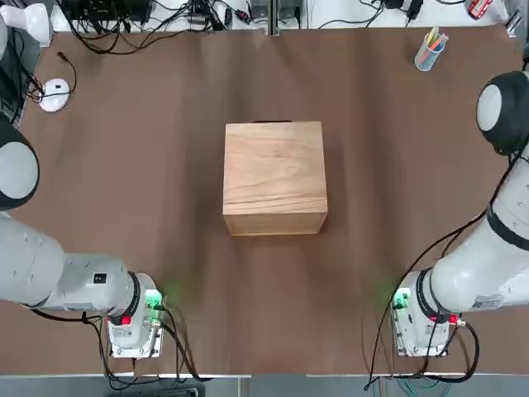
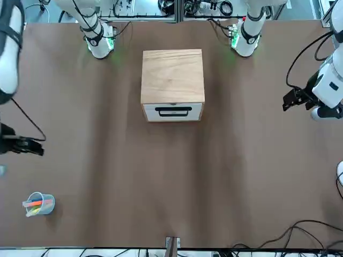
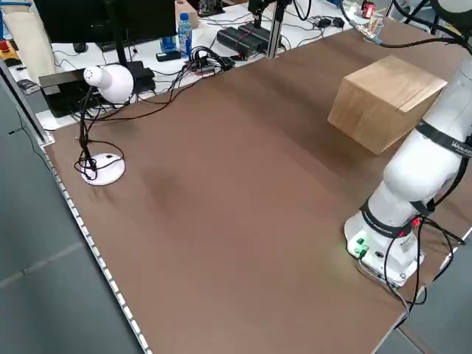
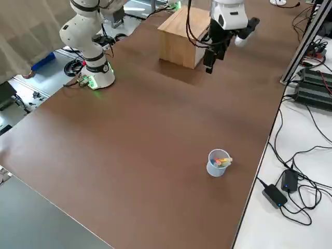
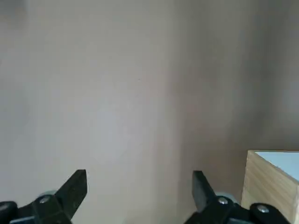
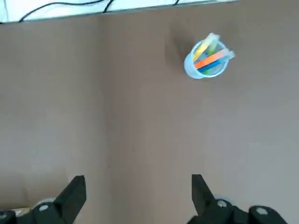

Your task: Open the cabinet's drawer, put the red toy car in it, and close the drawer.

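The cabinet (image 1: 273,178) stands mid-table, a pale wooden cube. On its far face the drawer (image 2: 172,112) is pushed in, its whitish front and dark handle showing in the front view. I cannot make out the red toy car; a small red thing (image 1: 481,7) beyond the mat's far right corner is too small to identify. My left gripper (image 2: 288,103) hovers open well to the cabinet's left, and a cabinet corner (image 5: 273,182) shows beside its fingers. My right gripper (image 2: 24,145) hangs open far to the right, above bare mat.
A cup of coloured pens (image 1: 430,50) stands at the far right; the right wrist view shows this cup (image 6: 208,58) beyond the fingers. A white device's round base stands at the far left. Cables and electronics line the far edge.
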Motion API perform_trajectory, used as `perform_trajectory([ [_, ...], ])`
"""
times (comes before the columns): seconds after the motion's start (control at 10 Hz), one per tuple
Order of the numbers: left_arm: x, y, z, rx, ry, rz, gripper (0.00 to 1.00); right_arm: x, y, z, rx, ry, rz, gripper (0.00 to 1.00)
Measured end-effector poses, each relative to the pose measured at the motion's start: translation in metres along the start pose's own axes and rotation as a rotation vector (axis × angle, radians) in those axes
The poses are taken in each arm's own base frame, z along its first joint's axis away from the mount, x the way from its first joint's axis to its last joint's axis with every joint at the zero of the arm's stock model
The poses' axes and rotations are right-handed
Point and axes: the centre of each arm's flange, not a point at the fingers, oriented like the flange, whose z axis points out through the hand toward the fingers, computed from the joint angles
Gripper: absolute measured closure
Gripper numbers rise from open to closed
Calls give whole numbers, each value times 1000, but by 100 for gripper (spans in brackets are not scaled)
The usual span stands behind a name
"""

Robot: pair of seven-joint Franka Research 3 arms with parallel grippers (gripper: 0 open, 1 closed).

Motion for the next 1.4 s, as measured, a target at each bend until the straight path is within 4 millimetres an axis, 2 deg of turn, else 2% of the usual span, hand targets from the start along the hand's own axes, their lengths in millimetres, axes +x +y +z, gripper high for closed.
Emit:
perform_trajectory([
  [0.2,0,1,0,0,0,1,0,-21,29,-38,18,10,25,1],
  [0.5,0,2,0,0,1,3,0,-54,28,-72,42,21,11,4],
  [0.6,1,2,0,0,0,3,0,-68,29,-77,50,17,-9,4],
  [0.8,1,1,2,0,-2,1,0,-86,14,-78,67,7,-55,4],
  [0.9,2,1,2,0,-2,1,0,-92,9,-76,71,7,-65,4],
  [1.4,2,0,2,0,-3,0,0,-109,13,-72,77,-2,-62,4],
])
